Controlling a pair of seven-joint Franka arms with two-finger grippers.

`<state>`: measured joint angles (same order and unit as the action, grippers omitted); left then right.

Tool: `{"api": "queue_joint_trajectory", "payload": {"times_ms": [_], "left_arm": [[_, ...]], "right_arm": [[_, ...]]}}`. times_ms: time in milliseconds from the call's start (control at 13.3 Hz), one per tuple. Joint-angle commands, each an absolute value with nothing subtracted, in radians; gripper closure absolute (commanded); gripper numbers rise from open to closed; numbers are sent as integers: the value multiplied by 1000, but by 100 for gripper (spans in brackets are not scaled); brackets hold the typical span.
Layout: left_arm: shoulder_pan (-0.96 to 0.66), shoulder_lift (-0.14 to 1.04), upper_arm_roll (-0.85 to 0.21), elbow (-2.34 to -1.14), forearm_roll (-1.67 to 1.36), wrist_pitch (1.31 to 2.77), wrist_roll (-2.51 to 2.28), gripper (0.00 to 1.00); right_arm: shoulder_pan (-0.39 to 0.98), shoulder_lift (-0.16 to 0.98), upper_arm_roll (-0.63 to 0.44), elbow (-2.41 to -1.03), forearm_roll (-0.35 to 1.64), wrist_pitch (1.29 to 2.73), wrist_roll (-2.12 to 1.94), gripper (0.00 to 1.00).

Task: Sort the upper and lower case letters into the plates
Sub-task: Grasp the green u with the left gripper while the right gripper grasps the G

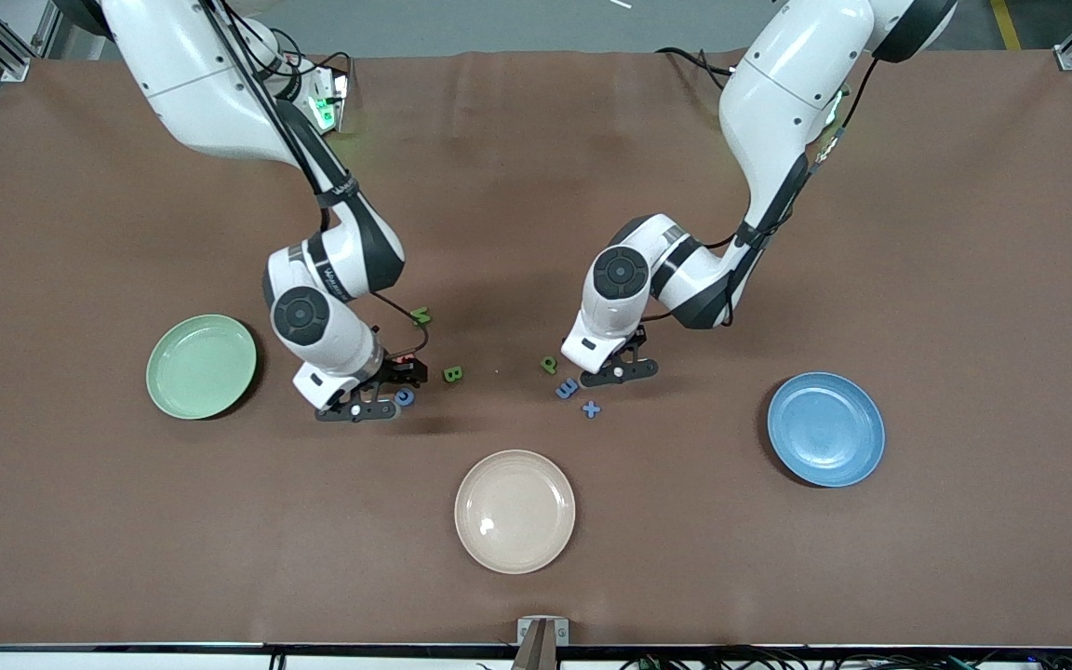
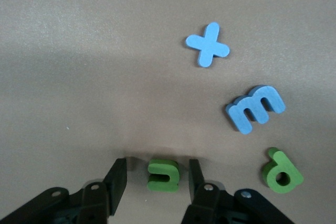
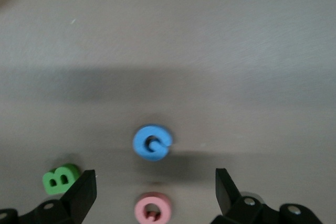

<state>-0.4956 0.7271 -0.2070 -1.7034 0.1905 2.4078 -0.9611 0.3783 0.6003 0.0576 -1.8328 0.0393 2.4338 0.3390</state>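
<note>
Two Franka arms work over a brown tabletop (image 1: 964, 233) strewn with foam letters. The left gripper (image 2: 157, 182), low near mid-table, has its fingers (image 2: 116, 174) spread either side of a small green letter (image 2: 164, 176), not touching it. Close by lie a blue "x" (image 2: 208, 44), a blue "m" (image 2: 255, 109) and a green "p" (image 2: 282, 171). The right gripper (image 3: 155, 190), fingers wide apart, hangs over a pink letter (image 3: 153, 208), with a blue "G" (image 3: 151, 142) and green "B" (image 3: 60, 178) beside it. Another green letter (image 1: 421, 316) lies closer to the arms' bases. The mint plate (image 1: 201, 366), blue plate (image 1: 825, 429) and beige plate (image 1: 515, 511) hold nothing.
</note>
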Motion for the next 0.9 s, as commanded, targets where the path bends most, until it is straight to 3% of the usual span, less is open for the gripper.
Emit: {"api": "queue_joint_trajectory", "payload": {"times_ms": [0,150,376,451,827], "left_arm": [[-500,732,-204,-1700,213,2421,-971,57],[-500,736,-204,-1703,213,2421,-971,68],[-496,729,-203,-1704,212,2419,-973,95],[-479,712,-202,-1706,209,2407,-982,99],[-295,551,-202,-1729,212,2202,-974,99]], "right_arm": [[405,601,52,-1839,46,2445,347,1],[400,624,52,-1827,45,2460,347,3],[390,647,48,-1792,40,2456,337,3],[388,656,48,-1781,38,2451,336,5],[385,686,46,-1744,32,2448,344,10]]}}
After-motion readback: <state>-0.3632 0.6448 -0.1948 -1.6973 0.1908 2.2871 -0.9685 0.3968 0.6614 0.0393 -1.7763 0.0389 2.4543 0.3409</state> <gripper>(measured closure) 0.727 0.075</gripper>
